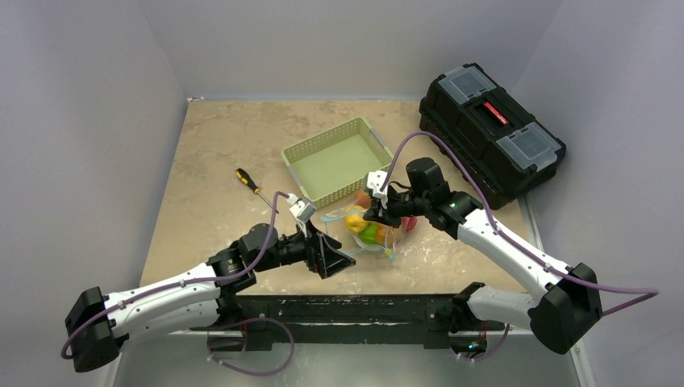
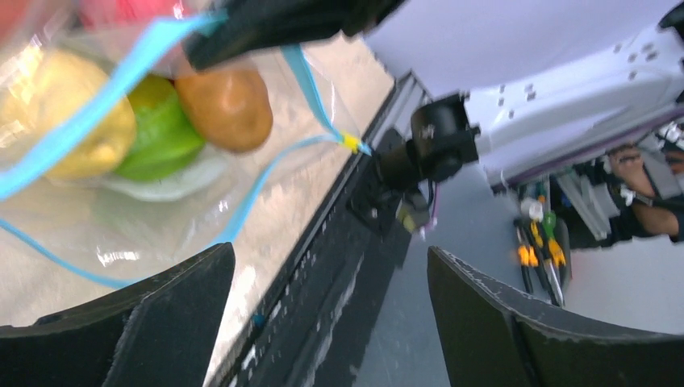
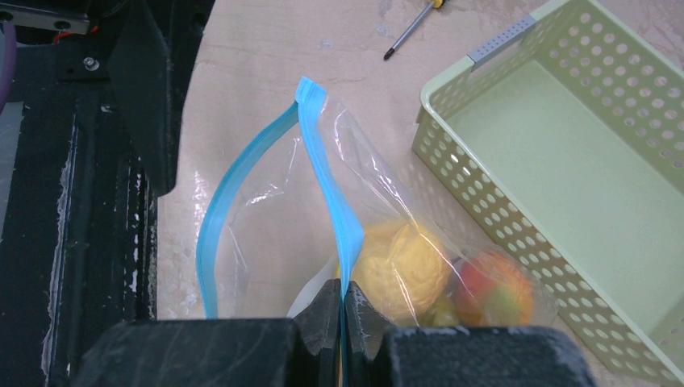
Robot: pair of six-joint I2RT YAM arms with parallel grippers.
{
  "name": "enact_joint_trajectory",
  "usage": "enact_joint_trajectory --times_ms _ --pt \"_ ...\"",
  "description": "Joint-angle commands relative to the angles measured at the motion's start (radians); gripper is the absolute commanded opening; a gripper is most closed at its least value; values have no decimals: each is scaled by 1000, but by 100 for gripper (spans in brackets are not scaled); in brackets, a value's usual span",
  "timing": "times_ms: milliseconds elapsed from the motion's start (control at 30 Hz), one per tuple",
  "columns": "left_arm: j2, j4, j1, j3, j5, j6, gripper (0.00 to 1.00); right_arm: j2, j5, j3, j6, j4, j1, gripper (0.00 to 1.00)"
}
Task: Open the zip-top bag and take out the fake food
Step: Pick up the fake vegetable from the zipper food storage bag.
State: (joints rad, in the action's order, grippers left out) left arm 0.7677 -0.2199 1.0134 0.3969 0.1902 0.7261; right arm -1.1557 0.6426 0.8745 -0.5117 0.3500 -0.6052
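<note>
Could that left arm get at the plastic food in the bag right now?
Probably yes. The right gripper pinches one blue zipper strip, so the zip-top bag gapes, and the left gripper sits beside that mouth, jaws wide. Nothing stands between; only limp plastic around the fake food might snag.

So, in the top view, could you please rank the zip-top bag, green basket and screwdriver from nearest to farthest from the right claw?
1. zip-top bag, pinched in the right claw itself.
2. green basket, just beyond it, toward the back.
3. screwdriver, well off to the left.
</note>
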Motion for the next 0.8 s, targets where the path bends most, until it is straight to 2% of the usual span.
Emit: enact_joint_trajectory --times_ms 0,100,333,500,700,767 --pt "12 -283 4 -111 -134 80 95 22 25 -12 9 -39 6 0" --pt "25 -375 4 -156 -146 117 95 19 27 -14 8 -40 6 0" --pt "89 -301 4 -88 -102 63 93 13 29 -12 9 -39 6 0" --pt "122 -251 4 -63 -122 6 92 11 29 -14 8 -41 8 0" --pt "206 -307 4 -43 -135 -36 90 8 31 -12 10 -39 13 0" --pt "247 -342 4 -32 -128 -42 86 10 31 -11 11 -39 15 0"
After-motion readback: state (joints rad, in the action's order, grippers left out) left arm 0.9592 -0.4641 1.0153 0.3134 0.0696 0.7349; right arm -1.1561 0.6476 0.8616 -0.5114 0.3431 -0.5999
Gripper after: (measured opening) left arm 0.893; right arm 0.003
